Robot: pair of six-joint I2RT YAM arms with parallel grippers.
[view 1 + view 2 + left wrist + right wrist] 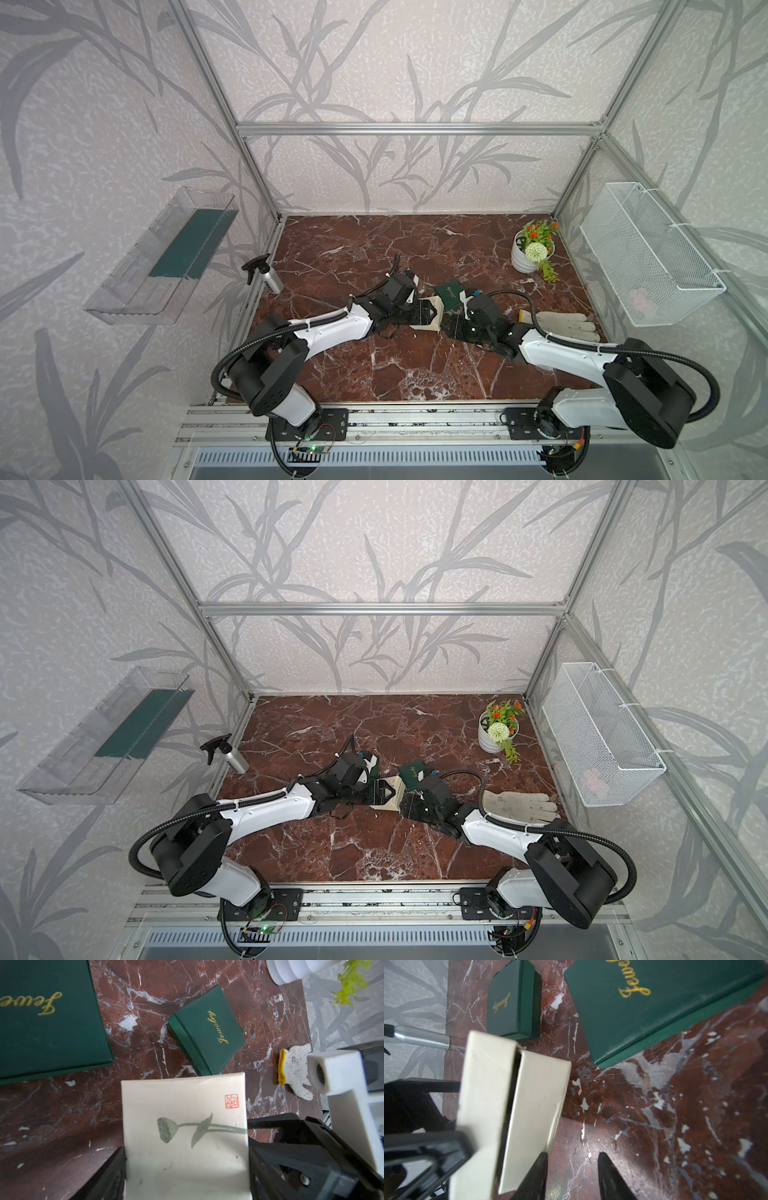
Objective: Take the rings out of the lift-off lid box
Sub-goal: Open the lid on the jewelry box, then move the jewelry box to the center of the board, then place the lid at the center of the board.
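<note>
Fingers (268,1153) of my left gripper (186,1157) are clamped across the cream box (431,321), mid-table. My right gripper (572,1159) stands released just right of it, one finger (535,1174) touching the base (533,1109). A dark gap shows between lid (481,1095) and base. No rings are visible; I judge they're inside. If the box tips as the halves part, they could spill and skate across the slick marble (675,1105). The thin matte card may buckle. Just beyond lie two ribbed-sided green boxes (207,1030) with gold script.

Left arm (328,328) and right arm (557,349) stretch forward and inward, wrists nearly meeting at centre. Left end effector (187,1159) clamps a box (182,1109) by 2 sides; right end effector (573,1174) jaws stand apart beside it.
</note>
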